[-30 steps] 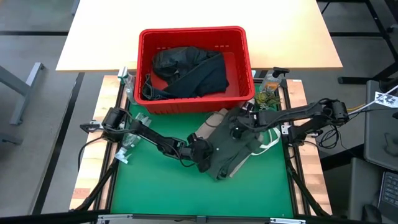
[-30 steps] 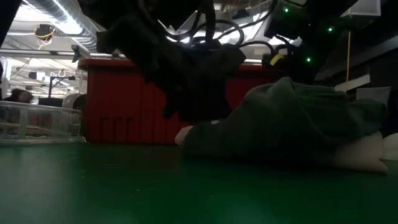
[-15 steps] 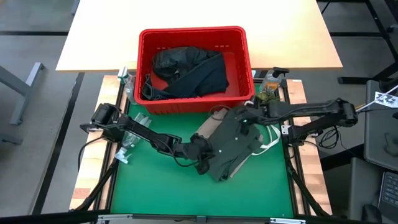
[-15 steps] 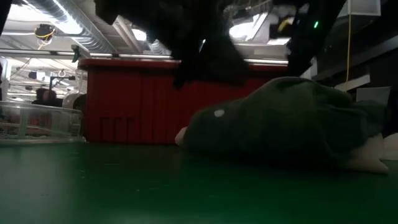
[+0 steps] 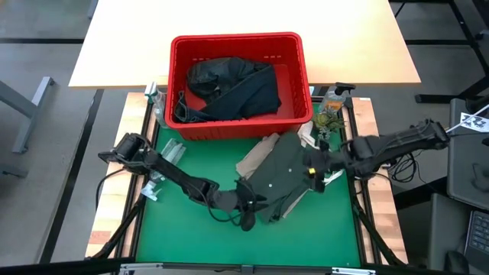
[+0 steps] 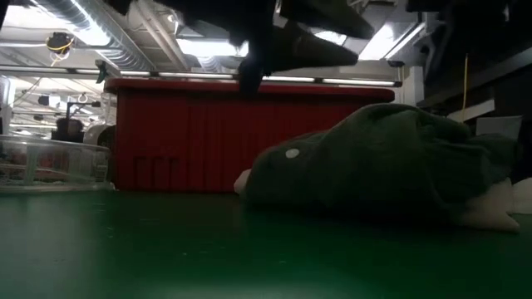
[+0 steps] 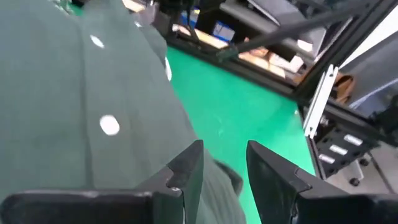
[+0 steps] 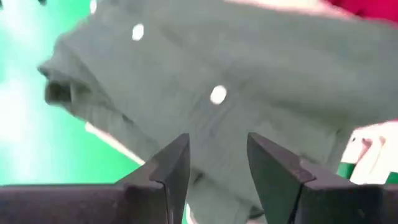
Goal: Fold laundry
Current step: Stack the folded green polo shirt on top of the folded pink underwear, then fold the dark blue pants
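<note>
- Shirt [image 5: 283,172], the olive-green buttoned one, is lying in a loose heap on the green mat [image 5: 183,244] just in front of the red basket [image 5: 238,46], and it is now lying free where a second ago the left gripper was at its left edge and the right one over its upper right part.
- The left gripper [image 5: 246,208] is sitting lower on the mat than before, at the near left edge of the heap, having slid back out of the cloth; in the left wrist view its fingers [image 7: 186,168] are standing partly apart with nothing between them, the shirt running just beside them.
- The right gripper [image 5: 313,174] is pulling back toward its own side and is now hovering at the right edge of the shirt; in the right wrist view its fingers [image 8: 168,168] are standing apart over the buttoned cloth, gripping nothing.
- A tan top [image 5: 256,156] is peeking out from under the shirt on the basket side, and black garments [image 5: 229,88] are waiting in the basket.
- In the low view the heap [image 6: 382,166] is looking rounder and more settled, with the arms lifted clear above it.
- Judging from this, both arms are letting go to take a fresh hold at the edges, so the shirt is not yet spread flat and the folding is hardly begun.
</note>
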`<action>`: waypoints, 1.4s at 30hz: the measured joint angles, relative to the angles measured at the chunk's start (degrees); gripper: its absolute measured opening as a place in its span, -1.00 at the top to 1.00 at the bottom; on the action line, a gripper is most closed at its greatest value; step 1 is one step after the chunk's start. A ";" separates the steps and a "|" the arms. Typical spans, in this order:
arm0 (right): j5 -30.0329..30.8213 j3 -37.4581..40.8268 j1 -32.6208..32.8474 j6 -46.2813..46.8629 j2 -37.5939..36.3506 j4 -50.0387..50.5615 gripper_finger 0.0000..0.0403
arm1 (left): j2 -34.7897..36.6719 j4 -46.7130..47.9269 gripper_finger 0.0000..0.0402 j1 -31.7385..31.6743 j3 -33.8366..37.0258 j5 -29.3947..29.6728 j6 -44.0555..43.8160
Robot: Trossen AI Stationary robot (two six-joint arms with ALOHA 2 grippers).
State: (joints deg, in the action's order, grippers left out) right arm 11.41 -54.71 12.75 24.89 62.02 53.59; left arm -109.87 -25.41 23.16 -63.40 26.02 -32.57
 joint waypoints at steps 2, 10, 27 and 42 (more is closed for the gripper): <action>2.75 2.41 3.44 1.98 0.07 -0.86 0.20 | -1.42 -0.38 0.42 0.95 0.00 1.26 -0.19; 20.50 12.96 8.61 14.51 0.13 -1.62 0.20 | -8.69 -7.07 0.42 2.08 0.00 2.03 -0.34; 19.41 23.08 6.34 22.58 -0.02 -0.83 0.20 | -14.60 -9.15 0.42 0.85 -0.02 -3.49 -1.31; 19.45 2.91 6.34 14.67 -0.02 12.69 0.20 | 4.84 -9.77 0.42 -4.49 0.02 -3.02 11.61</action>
State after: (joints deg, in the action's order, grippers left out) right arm 30.87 -51.79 19.09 39.56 62.00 66.28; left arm -105.03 -35.18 18.66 -63.38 23.00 -20.95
